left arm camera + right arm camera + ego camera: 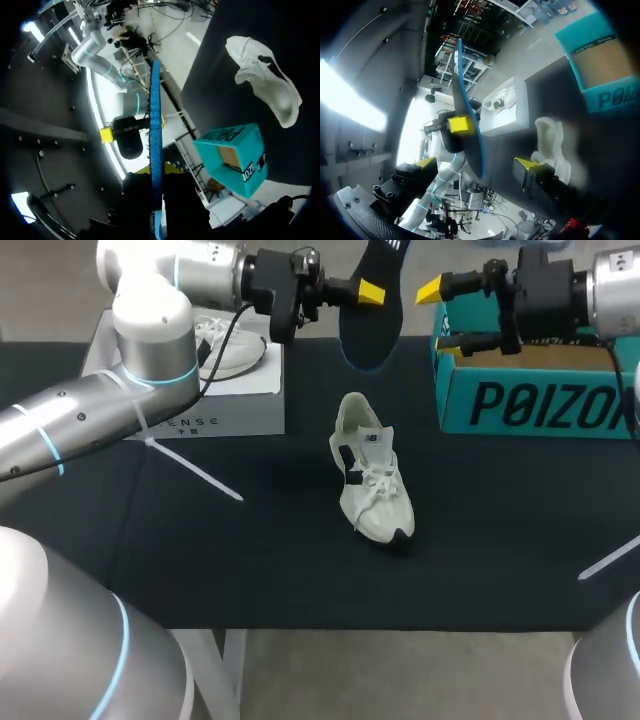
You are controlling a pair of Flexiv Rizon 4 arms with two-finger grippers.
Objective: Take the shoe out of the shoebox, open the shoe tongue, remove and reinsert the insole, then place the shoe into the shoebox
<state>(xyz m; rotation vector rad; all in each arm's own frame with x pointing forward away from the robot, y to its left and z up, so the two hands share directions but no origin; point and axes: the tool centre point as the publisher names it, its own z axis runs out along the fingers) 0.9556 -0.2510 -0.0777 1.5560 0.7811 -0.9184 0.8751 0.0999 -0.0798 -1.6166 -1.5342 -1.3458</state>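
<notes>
You are holding the insole [372,335] clear of the bench [250,570], your left fingers [370,292] clamping it at 12 o'clock from the shoe [370,480], probably so its free end is hanging ready for reinsertion. Your right fingers [430,288] are standing wide apart at the insole's 3 o'clock, gripping nothing. The shoe is lying on the bench, outside the shoebox [530,405] at the box's 8 o'clock. The insole's top is running out of the head view, and it is hiding the far left finger.
</notes>
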